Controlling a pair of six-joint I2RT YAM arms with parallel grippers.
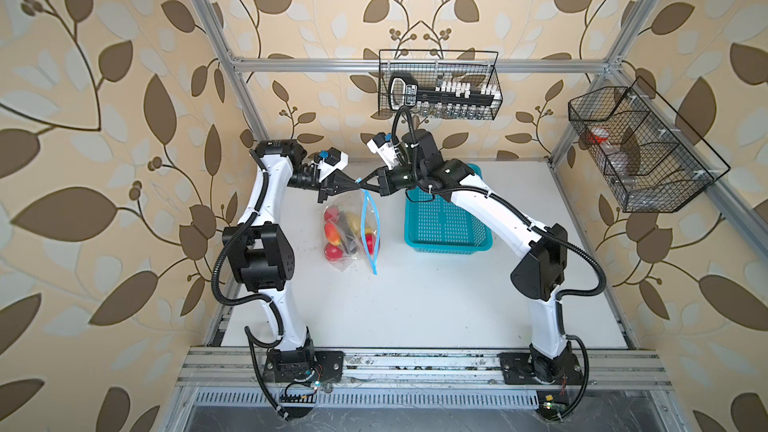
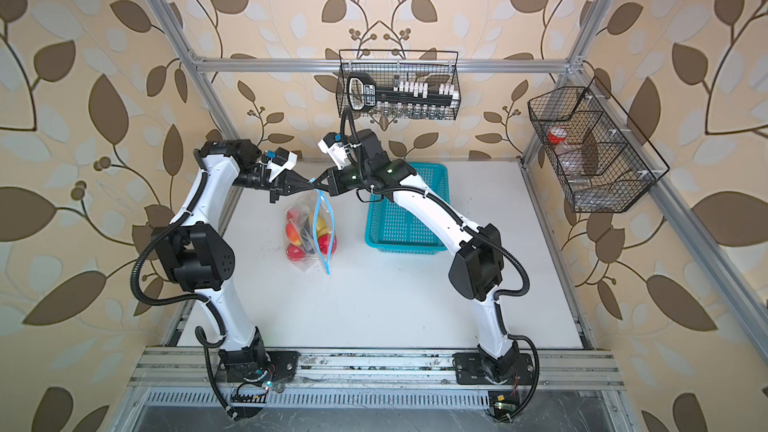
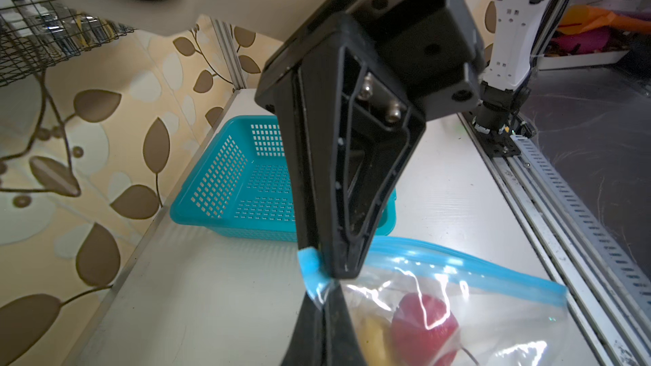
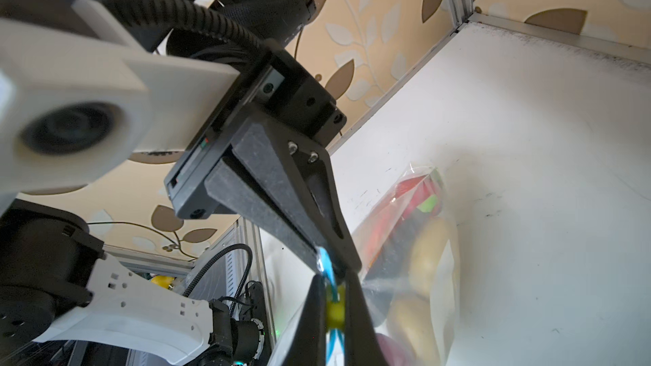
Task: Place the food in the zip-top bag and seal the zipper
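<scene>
Top views both show the white table (image 1: 415, 305), with the work at about 11 o'clock from its middle. Two black wire baskets hang on the frame, one (image 1: 438, 52) at 12 o'clock beyond the far edge and the other (image 1: 681, 128) at 2 o'clock. A turquoise basket (image 1: 446, 249) sits at 1 o'clock, at 3 o'clock from the bag and apart from it. The right forearm crosses above the basket and hides part of its far rim.

The zip-top bag (image 1: 347, 203) lies with its long axis running 12 to 6 o'clock. The zipper (image 1: 374, 261) runs along its 3 o'clock edge, and its two blue strands look bowed apart mid-length. The food (image 1: 332, 251) shows through the plastic as red, yellow and dark pieces bunched toward 9 o'clock.

Both grippers meet tip to tip at the bag's 12 o'clock end. The left gripper (image 1: 356, 189) is pinched together on the end of the blue strip. The right gripper (image 1: 364, 186) is clamped on the small yellow slider tab (image 4: 334, 311).
</scene>
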